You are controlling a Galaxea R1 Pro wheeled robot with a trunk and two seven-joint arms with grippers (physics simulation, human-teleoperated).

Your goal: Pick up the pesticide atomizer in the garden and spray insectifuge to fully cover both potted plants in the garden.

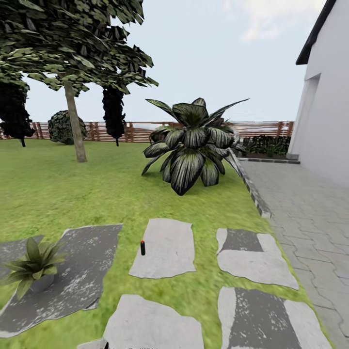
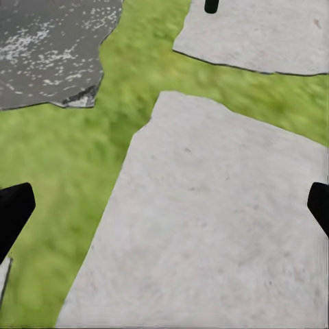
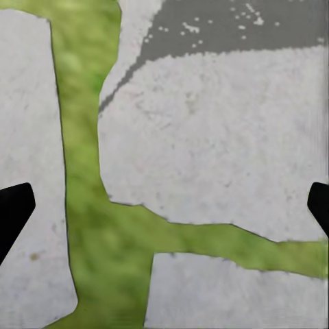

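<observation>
in the head view, a potted plant [image 1: 34, 264], a low rosette of pointed green leaves in a small grey pot, sat at the far left on a dark speckled stone slab [image 1: 72, 276]. behind it, well back on the lawn [image 1: 72, 189], a tree [image 1: 75, 121] with a pale trunk rose in front of a brown slatted fence [image 1: 140, 132]. moving right, the pesticide atomizer [image 1: 143, 247] stood upright on the left edge of a pale slab [image 1: 167, 249], its red top up and its body dark, well apart from the potted plant. beyond it a big dark-leaved bush [image 1: 194, 145] spread over the grass. further right lay more stone slabs, then a grey paved path [image 1: 310, 218] and a white house wall [image 1: 329, 111].

in the left wrist view, the left gripper [image 2: 164, 209] had its two dark fingertips wide apart at the frame's sides, holding nothing, over a pale slab and grass; the bottom of the atomizer showed at the frame's far edge. in the right wrist view, the right gripper [image 3: 164, 209] was likewise spread and empty above pale slabs divided by strips of grass.
</observation>
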